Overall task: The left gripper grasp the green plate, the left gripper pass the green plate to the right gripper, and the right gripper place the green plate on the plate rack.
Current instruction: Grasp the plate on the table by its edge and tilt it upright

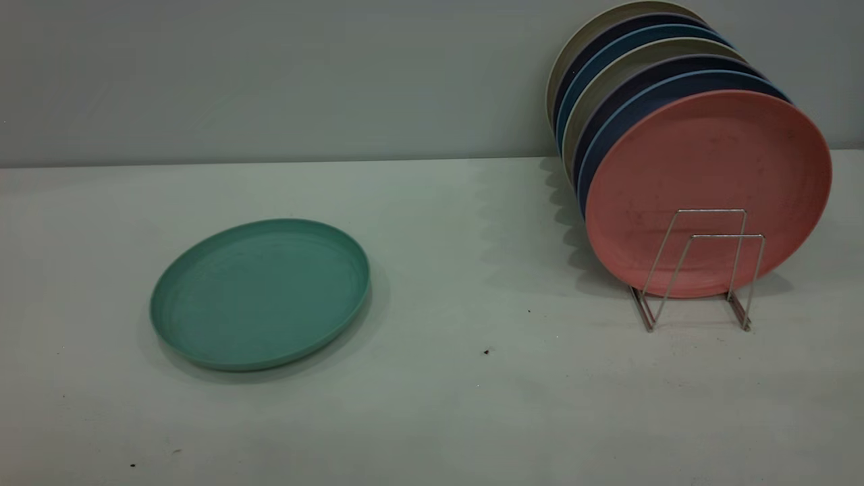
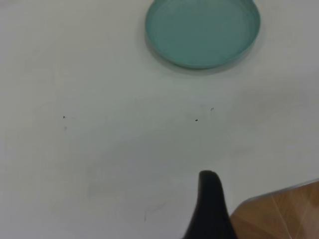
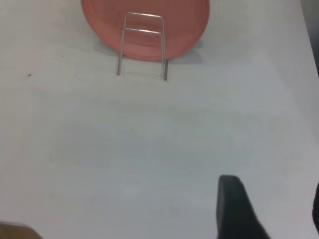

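The green plate (image 1: 260, 293) lies flat on the white table at the left; it also shows far ahead in the left wrist view (image 2: 202, 31). The plate rack (image 1: 702, 270) stands at the right, with two empty wire loops at its front; it shows in the right wrist view too (image 3: 143, 45). Neither arm shows in the exterior view. My left gripper (image 2: 266, 191) hangs over the table's near edge, far from the plate, with one black finger (image 2: 209, 199) in view and nothing beside it. My right gripper (image 3: 274, 186) is open and empty, well short of the rack.
A salmon-pink plate (image 1: 709, 169) stands upright in the rack, also seen in the right wrist view (image 3: 184, 25). Behind it stand several dark blue and beige plates (image 1: 634, 74). A wall runs along the back of the table. Wooden floor (image 2: 284, 214) shows past the table's edge.
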